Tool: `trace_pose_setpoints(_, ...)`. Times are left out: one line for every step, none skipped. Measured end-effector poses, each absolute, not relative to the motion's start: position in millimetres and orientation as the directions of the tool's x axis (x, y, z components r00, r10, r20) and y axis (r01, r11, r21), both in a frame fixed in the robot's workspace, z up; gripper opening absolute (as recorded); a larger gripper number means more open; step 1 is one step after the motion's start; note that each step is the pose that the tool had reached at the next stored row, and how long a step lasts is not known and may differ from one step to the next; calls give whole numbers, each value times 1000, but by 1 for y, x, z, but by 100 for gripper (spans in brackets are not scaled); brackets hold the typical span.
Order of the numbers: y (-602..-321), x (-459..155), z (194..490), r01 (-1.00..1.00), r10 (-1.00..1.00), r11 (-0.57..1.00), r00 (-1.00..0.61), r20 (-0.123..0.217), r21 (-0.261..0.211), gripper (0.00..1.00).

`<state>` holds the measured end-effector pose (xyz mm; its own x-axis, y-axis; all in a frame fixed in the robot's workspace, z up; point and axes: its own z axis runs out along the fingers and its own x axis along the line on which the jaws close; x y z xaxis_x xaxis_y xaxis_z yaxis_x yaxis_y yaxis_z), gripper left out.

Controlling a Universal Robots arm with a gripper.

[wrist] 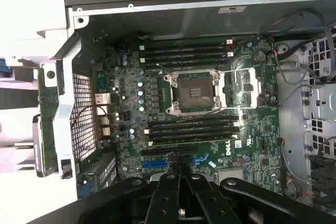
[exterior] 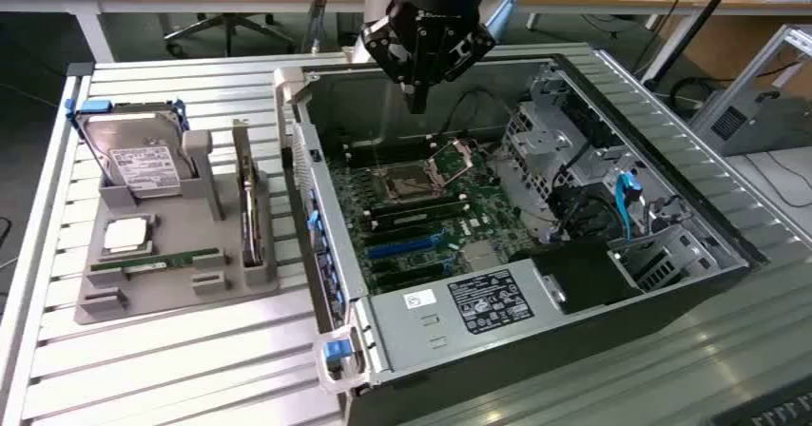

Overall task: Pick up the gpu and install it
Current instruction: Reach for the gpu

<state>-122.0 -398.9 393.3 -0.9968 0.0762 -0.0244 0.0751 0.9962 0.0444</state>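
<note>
Starting close, we see the gpu [exterior: 249, 212] standing on edge in the gray tray [exterior: 178, 298], exterior view's left of the open PC case [exterior: 571, 350]; farther back our gripper [exterior: 416, 103] hangs over the mobo [exterior: 432, 217], jaws pressed together, holding nothing.

- An open computer case [exterior: 342, 93] lies on its side on the slatted bench [exterior: 165, 369].
- Inside it is a green motherboard [wrist: 131, 129], with an open processor socket [wrist: 193, 92] between two banks of black memory slots [wrist: 186, 51].
- A grey power supply [exterior: 470, 307] with a black label fills one end of the case.
- On the exterior view's left, a grey tray [exterior: 165, 293] sits just beside the case.
- It holds a hard drive [exterior: 140, 164] with a white label, a narrow green memory stick [exterior: 152, 262] and a small square chip [exterior: 127, 236].
</note>
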Motion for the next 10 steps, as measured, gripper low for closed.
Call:
trace_pose_setpoints(-399, -122, 393, 75, 76, 996, -997, -24, 44, 11)
trace_pose_setpoints(-399, -122, 393, 75, 76, 996, -997, -24, 44, 11)
trace_pose_setpoints(-399, -122, 393, 75, 76, 996, -997, -24, 44, 11)
trace_pose_setpoints(-399, -122, 393, 75, 76, 996, -997, -24, 44, 11)
trace_pose_setpoints(-399, -122, 393, 75, 76, 996, -997, -24, 44, 11)
trace_pose_setpoints(-399, -122, 393, 75, 76, 996, -997, -24, 44, 11)
trace_pose_setpoints(-399, -122, 393, 75, 76, 996, -997, -24, 44, 11)
trace_pose_setpoints(-399, -122, 393, 75, 76, 996, -997, -24, 44, 11)
trace_pose_setpoints(-399, -122, 393, 75, 76, 996, -997, -24, 44, 11)
trace_pose_setpoints(-399, -122, 393, 75, 76, 996, -997, -24, 44, 11)
